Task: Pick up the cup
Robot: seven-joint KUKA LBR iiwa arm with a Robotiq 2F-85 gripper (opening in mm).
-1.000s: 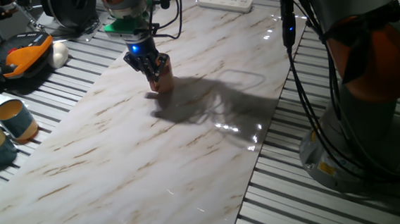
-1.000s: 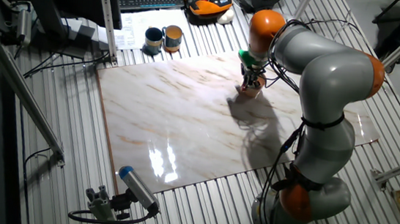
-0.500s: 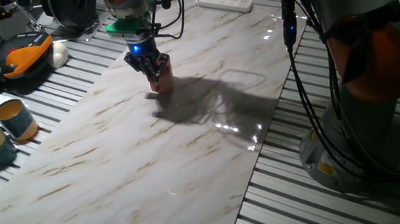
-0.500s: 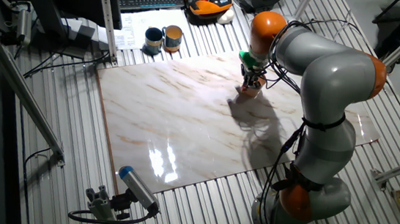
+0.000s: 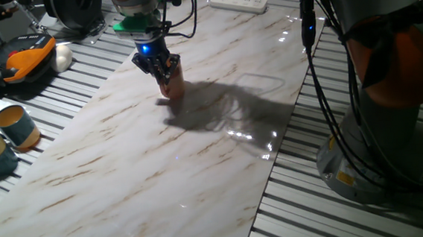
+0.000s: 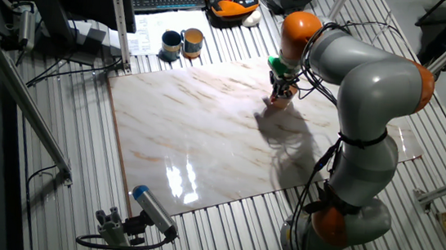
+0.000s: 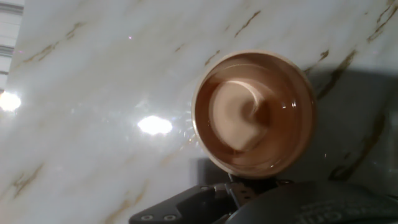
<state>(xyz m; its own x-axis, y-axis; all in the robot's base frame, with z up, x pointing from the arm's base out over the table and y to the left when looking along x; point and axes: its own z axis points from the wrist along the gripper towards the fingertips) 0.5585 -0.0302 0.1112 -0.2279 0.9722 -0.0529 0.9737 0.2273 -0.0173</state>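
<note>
Arm [image 6: 375, 82]: fat rounded links, pale silver-grey shells, orange bands at the joints, orange cap at the wrist end. Base column grey with an orange collar low down. Green ring above the claw [image 5: 157, 67], blue light glowing just under it. Claw black, short dark fingers. Black cables run in loose bundles along the links and loop around the wrist

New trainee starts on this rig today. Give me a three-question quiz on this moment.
1. True or false: the claw is at the salmon cup.
2. The two teal mugs stand: A) on the marble slab; B) off it, on the slatted surface.
3. Seen in the hand view, the cup stands ____ (upright/tipped over).

Key: 1 true; 2 B; 3 upright.
</note>
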